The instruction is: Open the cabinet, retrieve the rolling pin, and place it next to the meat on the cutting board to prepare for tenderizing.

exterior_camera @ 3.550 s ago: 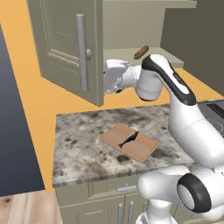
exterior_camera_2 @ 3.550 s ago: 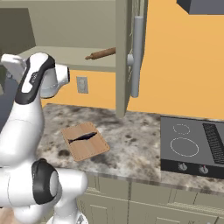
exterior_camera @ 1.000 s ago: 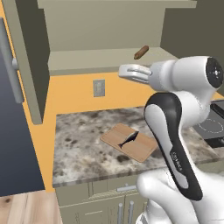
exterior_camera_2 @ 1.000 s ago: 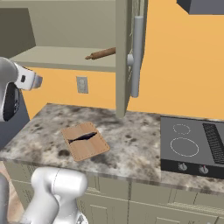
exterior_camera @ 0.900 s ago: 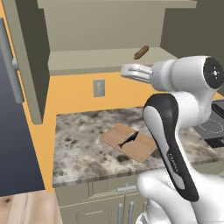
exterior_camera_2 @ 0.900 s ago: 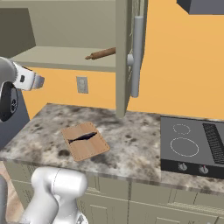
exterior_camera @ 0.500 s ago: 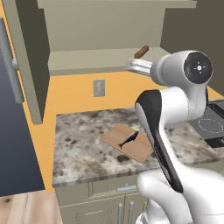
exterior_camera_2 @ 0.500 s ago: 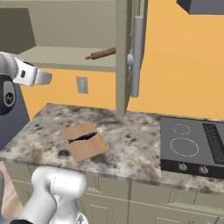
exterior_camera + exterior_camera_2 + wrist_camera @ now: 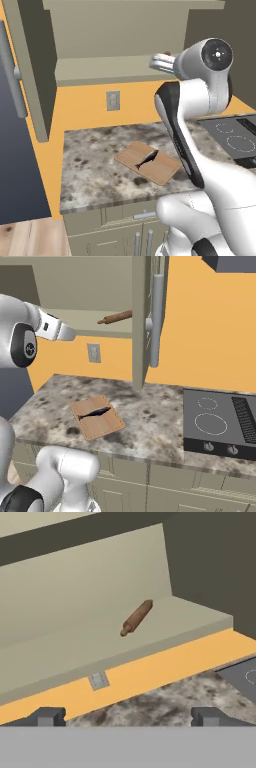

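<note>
We face the large grey-green wall cabinet (image 9: 75, 286) with both paneled doors swung wide; its smooth matte lower shelf (image 9: 150, 637) lies bare apart from one thing. Below it runs the speckled grey stone counter (image 9: 150, 421), carrying the flat light tan wooden cutting board (image 9: 97, 418) with the thin dark, almost black strip of meat (image 9: 95, 413) across its middle.

The small reddish-brown wooden rolling pin (image 9: 136, 618) rests on that shelf, a slim smooth cylinder with a knobbed end. From our two-finger gripper (image 9: 127, 716) it sits ahead and well apart, deeper into the cabinet. Its long axis runs diagonally to our line of approach, so we judge the wrist must turn to bring the fingers across it. Our jaws stand spread wide, holding nothing.
</note>
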